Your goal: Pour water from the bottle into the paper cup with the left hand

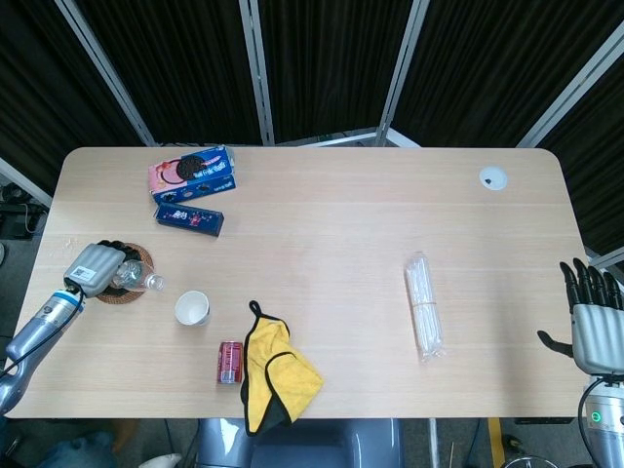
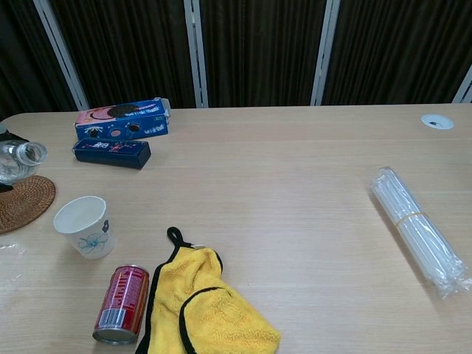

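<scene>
Two hands are on the rig, and only one is working: the left hand (image 1: 95,267), at the left edge of the head view, grips the bottle (image 1: 136,281), which is tipped over with its mouth pointing right toward the cup (image 1: 192,308). In the chest view the bottle (image 2: 16,159) shows at the far left edge above the coaster (image 2: 24,200), neck toward the middle of the frame. The mouth is near the cup but not yet over it; the cup stands upright, just right of the coaster. No stream can be seen.

To pour well, I would bring the mouth over the cup's opening before tipping further, since any water released now would likely land on the desk (image 1: 322,244) between coaster and cup. A light paper cup could topple if nudged, so the neck should stay above the rim, and the tilt should grow slowly.

At the lower right of the head view the right hand (image 1: 596,327) hangs off the desk edge, empty, fingers spread.

On the pale wood desk also lie a red can (image 1: 230,362), a yellow cloth (image 1: 273,374), two biscuit boxes (image 1: 193,174) at upper left, and a bag of straws (image 1: 424,304). Dark curtains with metal posts close off the back.
</scene>
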Robot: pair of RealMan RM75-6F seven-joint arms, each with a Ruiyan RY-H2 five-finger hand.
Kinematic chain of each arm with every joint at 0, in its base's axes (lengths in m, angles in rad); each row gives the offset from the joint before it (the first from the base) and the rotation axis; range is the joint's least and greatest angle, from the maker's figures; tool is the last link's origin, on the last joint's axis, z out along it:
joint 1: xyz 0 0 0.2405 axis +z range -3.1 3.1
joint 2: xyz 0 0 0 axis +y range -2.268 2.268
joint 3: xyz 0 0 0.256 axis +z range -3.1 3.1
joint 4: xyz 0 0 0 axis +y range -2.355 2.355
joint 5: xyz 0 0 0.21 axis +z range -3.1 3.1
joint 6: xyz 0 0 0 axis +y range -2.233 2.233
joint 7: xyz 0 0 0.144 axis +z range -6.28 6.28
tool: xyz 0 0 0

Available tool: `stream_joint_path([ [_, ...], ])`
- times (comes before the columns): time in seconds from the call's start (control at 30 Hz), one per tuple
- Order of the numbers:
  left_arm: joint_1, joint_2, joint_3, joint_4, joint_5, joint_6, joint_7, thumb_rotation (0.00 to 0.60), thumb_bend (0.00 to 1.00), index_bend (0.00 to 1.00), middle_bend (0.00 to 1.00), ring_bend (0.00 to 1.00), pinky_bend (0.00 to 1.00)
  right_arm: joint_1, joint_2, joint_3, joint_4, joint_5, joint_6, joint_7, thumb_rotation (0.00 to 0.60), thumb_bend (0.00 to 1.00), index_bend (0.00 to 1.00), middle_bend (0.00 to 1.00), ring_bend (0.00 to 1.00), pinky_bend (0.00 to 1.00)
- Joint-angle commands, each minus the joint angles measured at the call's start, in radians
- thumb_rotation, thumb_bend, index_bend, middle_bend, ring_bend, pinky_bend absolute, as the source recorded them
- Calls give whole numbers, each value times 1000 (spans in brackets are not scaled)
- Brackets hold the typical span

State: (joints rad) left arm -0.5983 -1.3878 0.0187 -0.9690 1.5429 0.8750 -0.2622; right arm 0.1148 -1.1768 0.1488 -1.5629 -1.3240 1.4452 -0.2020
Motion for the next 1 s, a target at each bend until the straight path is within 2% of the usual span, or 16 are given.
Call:
stream_joint_path([
  [0.03, -19, -27, -5, 5, -6, -12, 61, 600, 500, 623, 478, 269, 345, 0, -1, 1, 1, 1, 1, -1, 600, 0, 0, 0, 0, 0],
  [0.37, -35, -73, 1, 46, -5, -15, 181, 600, 500, 629, 478, 269, 345, 1, -2, 7, 6, 14, 2, -9, 600, 0, 0, 0, 0, 0],
  [0.8, -38, -76, 11, 60, -5, 0, 269, 600, 500, 629, 478, 269, 345, 2, -5, 7, 9, 18, 2, -14, 600, 0, 0, 0, 0, 0],
  [1.0, -31, -87, 27, 105, 22, 43, 338, 600, 500, 629, 478, 269, 345, 3, -6, 7, 8, 22, -2, -19, 600, 0, 0, 0, 0, 0],
])
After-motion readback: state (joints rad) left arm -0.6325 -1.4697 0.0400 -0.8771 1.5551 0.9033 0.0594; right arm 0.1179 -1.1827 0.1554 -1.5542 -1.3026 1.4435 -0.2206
